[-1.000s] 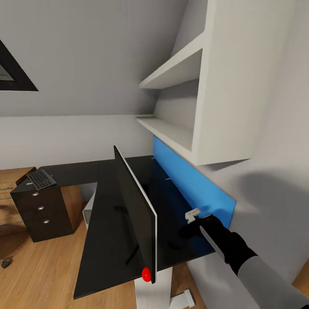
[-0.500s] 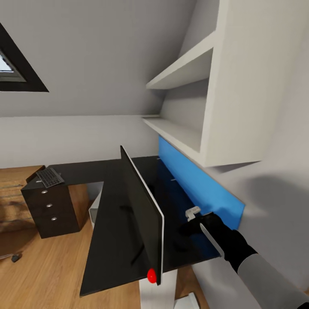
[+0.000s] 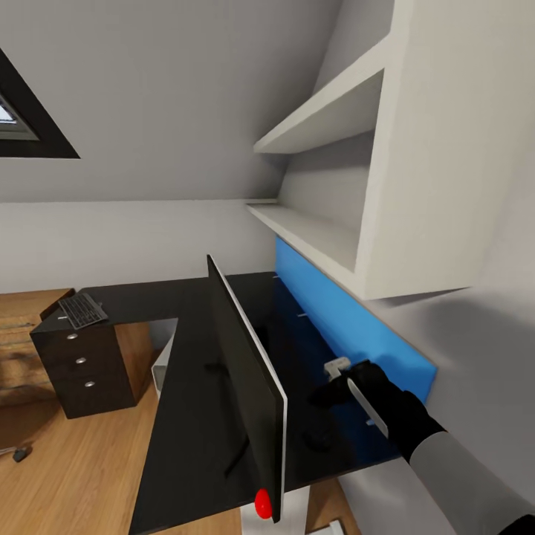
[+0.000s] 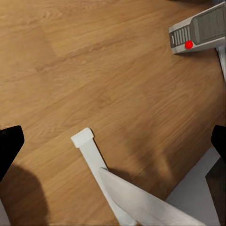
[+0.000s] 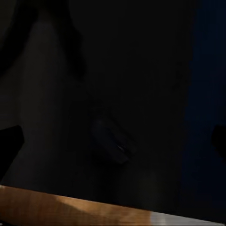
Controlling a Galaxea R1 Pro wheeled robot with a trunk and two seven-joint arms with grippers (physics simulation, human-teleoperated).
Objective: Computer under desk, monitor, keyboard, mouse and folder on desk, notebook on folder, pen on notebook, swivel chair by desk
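The right pincer [image 3: 336, 386], released, hovers above the mouse [image 5: 114, 141], which rests directly below on the desk [image 3: 189, 416].

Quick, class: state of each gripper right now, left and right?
Left gripper: open, empty, over the wood floor.
Right gripper: open, holding nothing, above the desk near the mouse.
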